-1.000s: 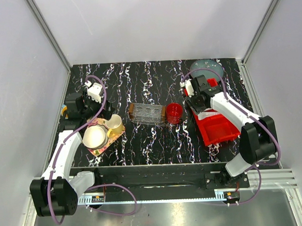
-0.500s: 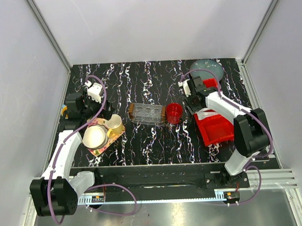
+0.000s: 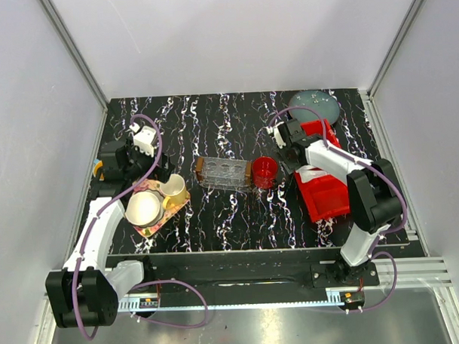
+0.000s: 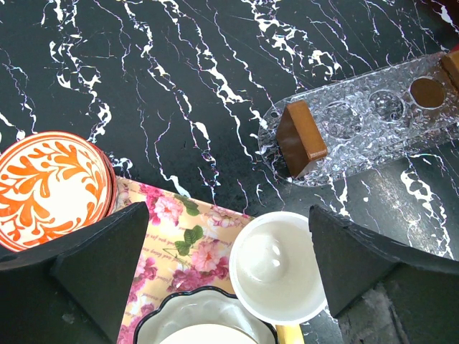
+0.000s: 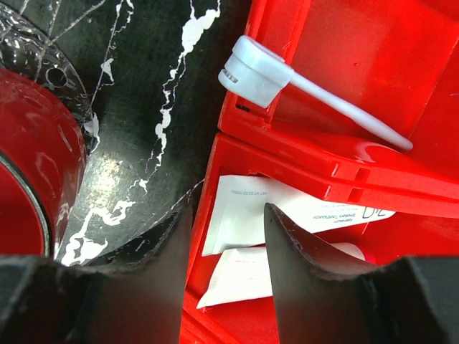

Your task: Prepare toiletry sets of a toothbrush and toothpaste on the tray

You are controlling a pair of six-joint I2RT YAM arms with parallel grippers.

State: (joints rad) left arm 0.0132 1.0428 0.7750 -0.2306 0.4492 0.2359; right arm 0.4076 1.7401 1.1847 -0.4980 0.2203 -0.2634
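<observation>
Only the right wrist view shows toothbrush (image 5: 323, 93) and toothpaste (image 5: 287, 208) in adjoining bin (image 5: 373, 43) compartments. Right tool (image 5: 229, 215) points down, open, straddling the bin wall. Left wrist view shows tray (image 4: 373, 122) on worktop (image 4: 143, 72). Left tool (image 4: 228, 215) wide open, pointing down.

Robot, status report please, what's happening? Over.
Left gripper open, empty. Right gripper open over red bin. Toothbrush, toothpaste in bin, none on tray. Red cup between bin and tray.

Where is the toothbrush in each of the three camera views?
Top external: cannot be made out; the right arm hangs over the red bin.
Left wrist: not in it.
Right wrist: the toothbrush lies upper centre, in the bin compartment pictured above the toothpaste.
Shared landmark: the red bin, in the top and right wrist views.
</observation>
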